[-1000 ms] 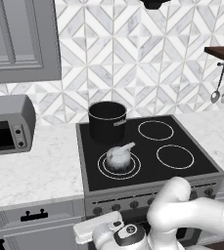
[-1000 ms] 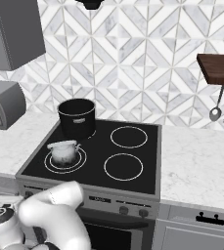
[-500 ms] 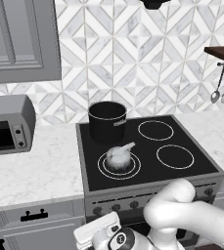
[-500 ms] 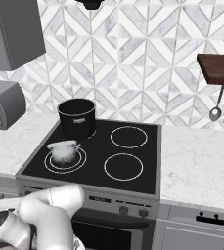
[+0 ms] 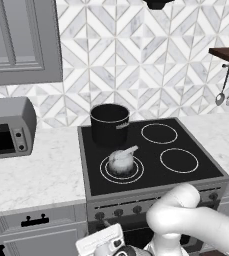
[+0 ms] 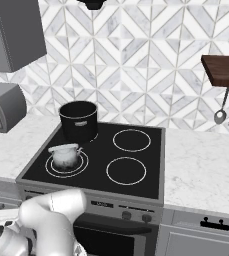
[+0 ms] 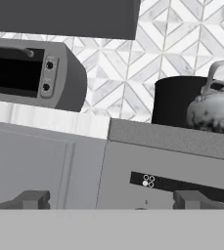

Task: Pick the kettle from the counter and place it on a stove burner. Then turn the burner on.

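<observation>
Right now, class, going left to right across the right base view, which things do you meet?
Toaster oven → kettle → front right burner ring → hanging utensils.

Even, flat light all around me — no glare, no blur, edges crisp right to the corners. Soft shadows sit under the kettle [image 5: 121,161] and black pot [image 5: 109,124] — my hand view reads dimmer, greyer.

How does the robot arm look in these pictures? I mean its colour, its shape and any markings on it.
The arm is glossy white, made of thick rounded tube-like segments with smooth bulging elbows. Near the wrist sits a flat white plate beside dark round joint parts. The end effector's fingertips are small, blocky and dark grey. I see no cables, but there are small markings near the wrist.
</observation>
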You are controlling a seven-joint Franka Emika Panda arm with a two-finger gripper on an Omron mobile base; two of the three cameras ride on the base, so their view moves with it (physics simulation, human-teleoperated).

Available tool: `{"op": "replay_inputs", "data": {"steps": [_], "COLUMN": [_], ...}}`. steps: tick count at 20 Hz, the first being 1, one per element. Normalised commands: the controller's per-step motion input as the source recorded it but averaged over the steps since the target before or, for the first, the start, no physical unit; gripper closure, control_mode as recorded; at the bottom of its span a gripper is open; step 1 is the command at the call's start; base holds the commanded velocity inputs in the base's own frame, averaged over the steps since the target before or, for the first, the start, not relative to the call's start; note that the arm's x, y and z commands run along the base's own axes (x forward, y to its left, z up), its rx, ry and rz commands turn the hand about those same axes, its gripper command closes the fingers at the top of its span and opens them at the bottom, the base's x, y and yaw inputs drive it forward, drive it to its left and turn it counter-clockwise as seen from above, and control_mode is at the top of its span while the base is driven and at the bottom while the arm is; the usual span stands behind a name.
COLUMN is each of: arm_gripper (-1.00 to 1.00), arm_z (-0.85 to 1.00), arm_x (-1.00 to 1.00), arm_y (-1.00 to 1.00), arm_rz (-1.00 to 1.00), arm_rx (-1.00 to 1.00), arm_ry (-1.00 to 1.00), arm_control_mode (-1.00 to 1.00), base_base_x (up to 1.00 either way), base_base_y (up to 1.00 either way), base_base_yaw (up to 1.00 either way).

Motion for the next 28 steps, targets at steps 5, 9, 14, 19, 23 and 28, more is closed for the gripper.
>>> {"op": "replay_inputs", "data": {"steps": [5,9,14,19,23,28], "arm_gripper": [-1.00,-1.00,-1.00,-1.00,-1.00,-1.00], "arm_z": [-0.08,0.00,0.00,0.00,0.00,0.00], "arm_x": [0.00,0.00,0.00,0.08,0.32,0.36], "arm_y": [-0.48,-0.50,-0.54,-0.45,-0.16,-0.01], "arm_rz": [0.03,0.08,0.10,0.07,0.05,0.02], "arm_rx": [0.36,0.34,0.31,0.27,0.21,0.09], "arm_ry": [0.00,0.00,-0.01,0.00,0.00,0.00], "arm_control_mode": [-1.00,-1.00,-1.00,-1.00,-1.00,-1.00], "base_base_x": [0.00,0.00,0.00,0.00,0.00,0.00], "base_base_y": [0.00,0.00,0.00,0.00,0.00,0.00], "base_base_yaw": [0.00,0.00,0.00,0.00,0.00,0.00]}}
